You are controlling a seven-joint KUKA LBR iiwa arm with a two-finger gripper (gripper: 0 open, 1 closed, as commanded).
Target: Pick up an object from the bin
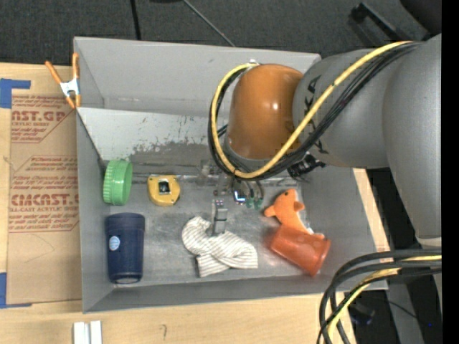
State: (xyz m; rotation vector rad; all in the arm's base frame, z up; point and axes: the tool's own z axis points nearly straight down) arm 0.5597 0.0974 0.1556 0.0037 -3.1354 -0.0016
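My gripper reaches down below the orange wrist cover near the middle of the bin. One fingertip touches the top edge of a crumpled white and grey cloth lying on the bin floor. A yellow tape measure lies to the left of the gripper. An orange toy shape sits just right of it, above an orange-red cup lying on its side.
A green round lid stands at the left wall. A dark blue cylinder lies in the front left corner. The arm and its cables cover the bin's back right part.
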